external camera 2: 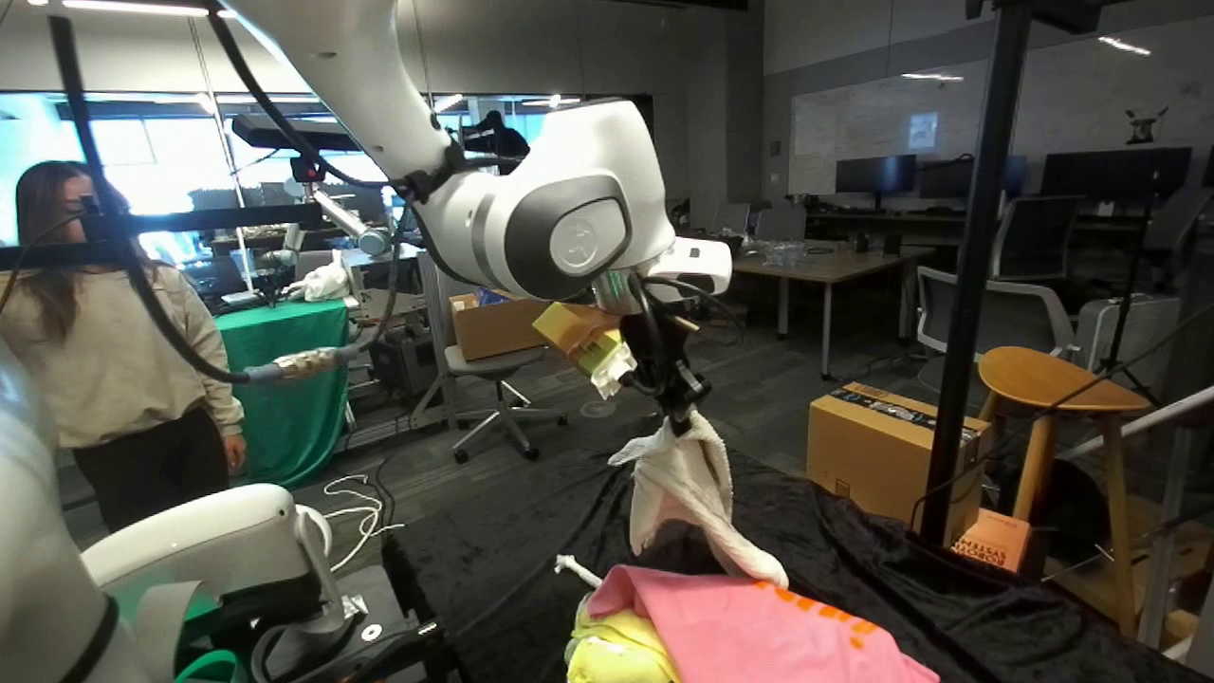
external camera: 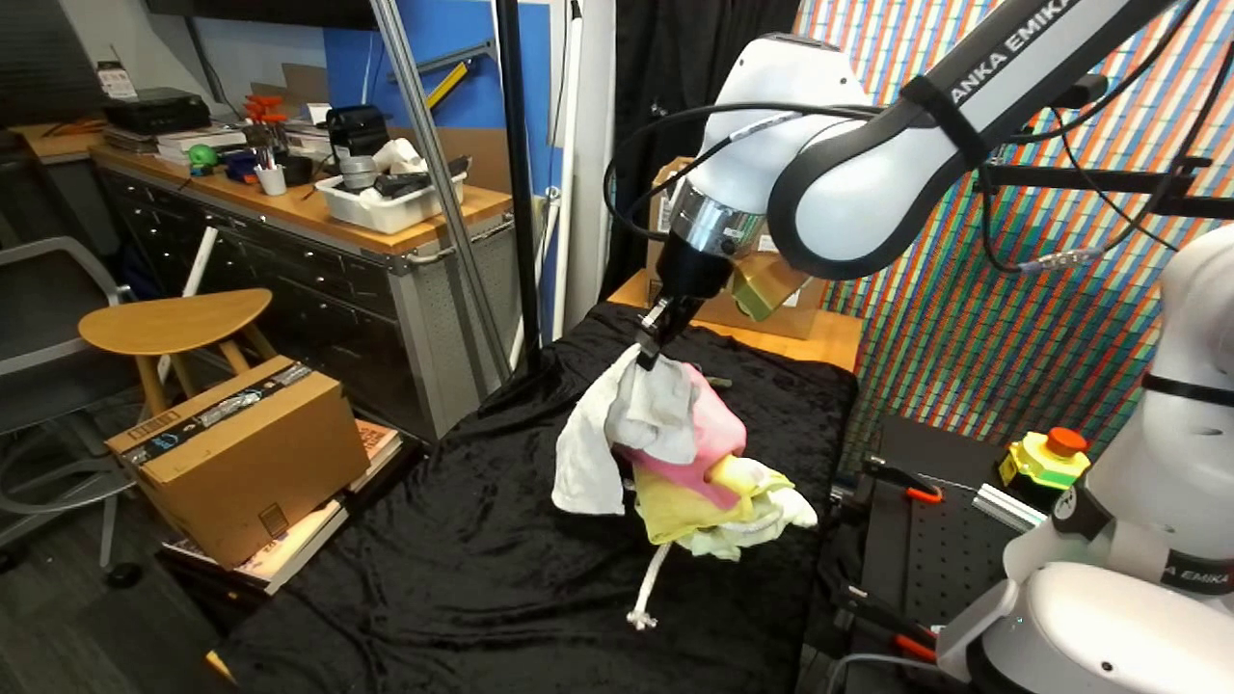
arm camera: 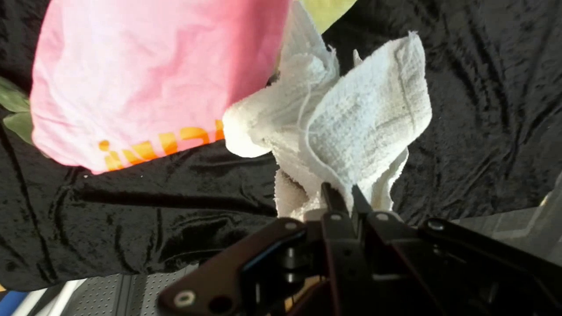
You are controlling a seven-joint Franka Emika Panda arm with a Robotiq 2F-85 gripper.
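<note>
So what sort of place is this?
Most likely a robotics lab or workshop. A white robot arm works at a black-draped table, a yellow emergency-stop box with a red button sits near its base, and a long workbench with drawers stands behind.

Place: a robotics lab, part office by its look
Robot arm (external camera: 858, 212): white and jointed, with "EMIKA" lettering along one link
Stop button (external camera: 1066, 441): red on a yellow box (external camera: 1039, 467), at right in an exterior view
Workbench (external camera: 313, 275): far left in an exterior view, drawers beneath a wooden top (a white cup (external camera: 272, 181) and a crowded bin (external camera: 386, 214) share it)
Monitors (external camera 2: 874, 175): far right in an exterior view, before a whiteboard (external camera 2: 854, 119)
Book (external camera 2: 994, 543): its title perhaps "Robotic System", the print being small
</note>
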